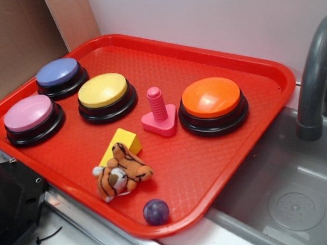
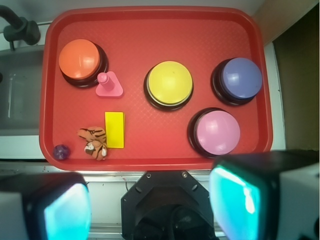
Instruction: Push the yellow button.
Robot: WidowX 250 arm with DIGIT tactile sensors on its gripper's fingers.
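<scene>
A red tray (image 1: 249, 66) holds four round push buttons on black bases. In the exterior view the yellow button (image 1: 103, 91) sits left of the tray's middle, with the purple button (image 1: 58, 72) toward the upper left, the pink button (image 1: 29, 114) at the far left, and the orange button (image 1: 211, 99) to the right. A pink screw-shaped peg (image 1: 159, 114) stands upright between the yellow and orange buttons, close beside the orange one's base. Below the yellow button a small yellow block (image 1: 123, 143) lies with a toy tiger (image 1: 120, 175) resting against its lower end, and a dark purple ball (image 1: 156, 211) sits near the tray's lower rim. A grey sink (image 1: 292, 197) with a grey tap (image 1: 317, 72) fills the right side of the frame.

In the wrist view the yellow button (image 2: 169, 83) lies near the centre of the tray, untouched. The hand (image 2: 160, 207) is seen only as two fingers at the lower left and lower right corners of the frame, set wide apart with nothing between them, high above the tray's near edge and well clear of every button.
</scene>
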